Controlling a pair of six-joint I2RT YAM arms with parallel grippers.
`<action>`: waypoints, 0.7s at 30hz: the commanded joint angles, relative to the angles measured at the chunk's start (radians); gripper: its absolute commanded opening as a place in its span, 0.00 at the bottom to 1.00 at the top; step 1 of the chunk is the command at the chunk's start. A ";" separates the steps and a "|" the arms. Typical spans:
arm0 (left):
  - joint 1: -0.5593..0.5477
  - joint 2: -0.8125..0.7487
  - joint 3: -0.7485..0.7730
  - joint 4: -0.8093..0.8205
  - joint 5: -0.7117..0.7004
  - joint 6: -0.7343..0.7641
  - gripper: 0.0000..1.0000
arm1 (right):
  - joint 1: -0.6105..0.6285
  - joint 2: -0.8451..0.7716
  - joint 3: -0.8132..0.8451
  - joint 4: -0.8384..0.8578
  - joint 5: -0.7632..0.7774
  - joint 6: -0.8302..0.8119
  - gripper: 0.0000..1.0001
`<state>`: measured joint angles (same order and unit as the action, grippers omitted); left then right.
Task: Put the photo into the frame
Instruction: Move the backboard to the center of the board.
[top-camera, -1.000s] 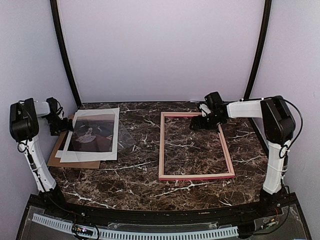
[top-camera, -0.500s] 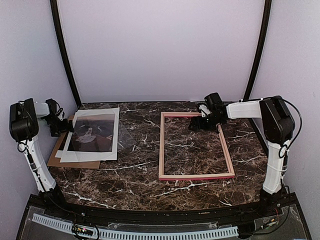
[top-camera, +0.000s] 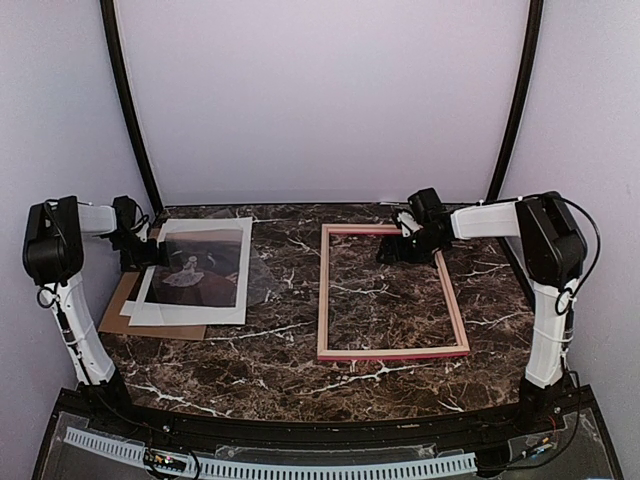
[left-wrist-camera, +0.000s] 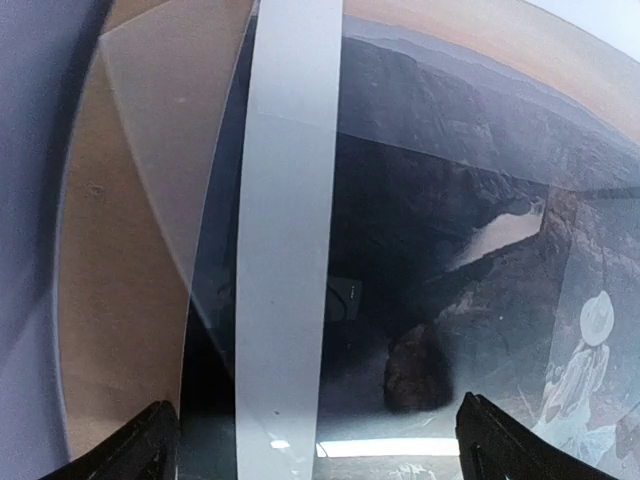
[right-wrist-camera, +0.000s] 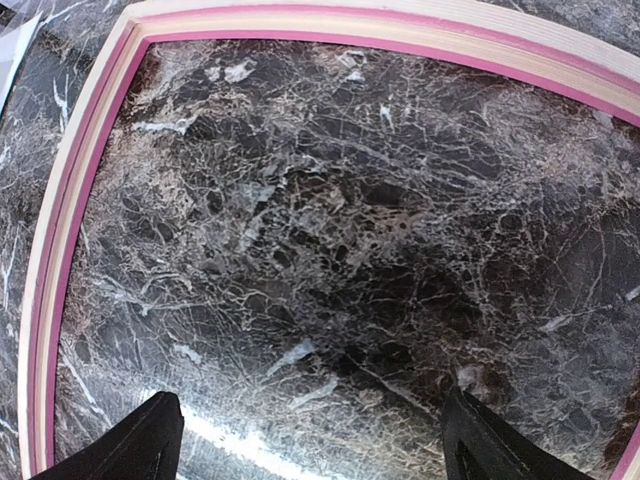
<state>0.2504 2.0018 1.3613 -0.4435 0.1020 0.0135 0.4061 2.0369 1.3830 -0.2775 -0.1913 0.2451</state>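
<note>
Top view: the photo (top-camera: 195, 272) lies face up at the left of the table (top-camera: 280, 352), on cardboard (top-camera: 118, 312). The frame (top-camera: 393, 353) lies flat at right, well apart.

Left wrist view: the left gripper (left-wrist-camera: 318, 450) is spread wide over the photo's white border.

Right wrist view: the right gripper (right-wrist-camera: 312, 440) is spread wide above marble inside the frame's corner.

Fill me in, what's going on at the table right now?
The left gripper is open over the left edge of the photo, which lies picture side up on brown cardboard at the left. The right gripper is open above the far right part of the frame, which lies flat and empty on the marble table. The photo is not in the frame yet.
</note>
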 joint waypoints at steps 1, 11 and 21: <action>-0.067 -0.056 -0.060 -0.080 0.110 -0.053 0.99 | 0.008 0.016 -0.003 0.019 -0.012 0.007 0.91; -0.068 -0.186 -0.010 -0.088 -0.007 -0.025 0.99 | 0.017 0.025 0.004 0.015 -0.016 0.010 0.92; 0.009 -0.050 0.167 -0.106 -0.085 -0.020 0.99 | 0.018 0.010 -0.007 0.012 -0.001 0.010 0.93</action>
<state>0.2089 1.9007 1.4590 -0.5171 0.0444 -0.0139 0.4160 2.0495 1.3830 -0.2840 -0.1909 0.2455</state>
